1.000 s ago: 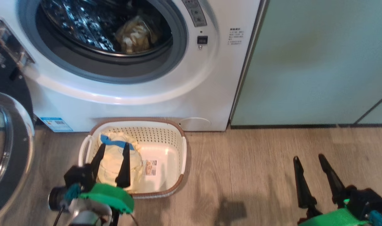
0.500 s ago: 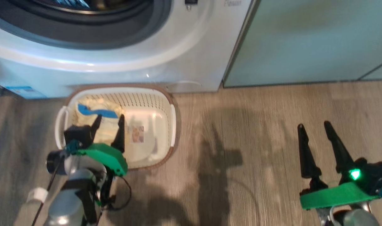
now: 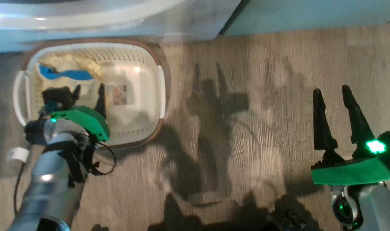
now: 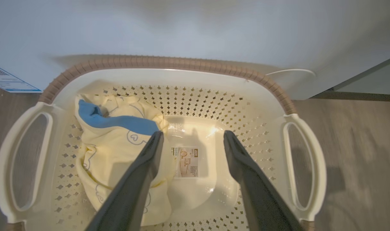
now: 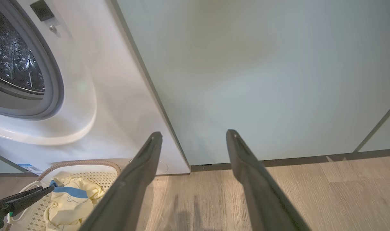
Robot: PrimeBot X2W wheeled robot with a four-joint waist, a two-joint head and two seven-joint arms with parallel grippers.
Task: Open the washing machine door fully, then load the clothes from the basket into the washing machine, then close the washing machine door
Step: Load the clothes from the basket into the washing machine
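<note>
**Head view.** Small rectangular cream plastic basket with a brown rim [image 3: 159, 83] stands on the wood-plank floor [image 3: 246, 96], close against the big white front-loading washing machine [image 3: 86, 19], probably to keep the carry short. Its long axis runs left to right along the machine's front. Soft pale yellow clothes with blue trim [image 3: 63, 72] lie in its left half. Over them is the left gripper [image 3: 89, 91], fingers spread, holding nothing. Well to the right is the right gripper [image 3: 330, 91], spread and empty, seemingly parked clear.

**Left wrist view.** The garment lies far-to-near, blue trim at the far end. One finger overlaps its right edge, but contact cannot be told. The other is over the bare basket floor, beside the paper label [image 4: 187, 162].

**Right wrist view.** Grey-ringed drum mouth [image 5: 50, 80] is uncovered at far left. Flat pale green cabinet door [image 5: 262, 80] is ahead.
</note>
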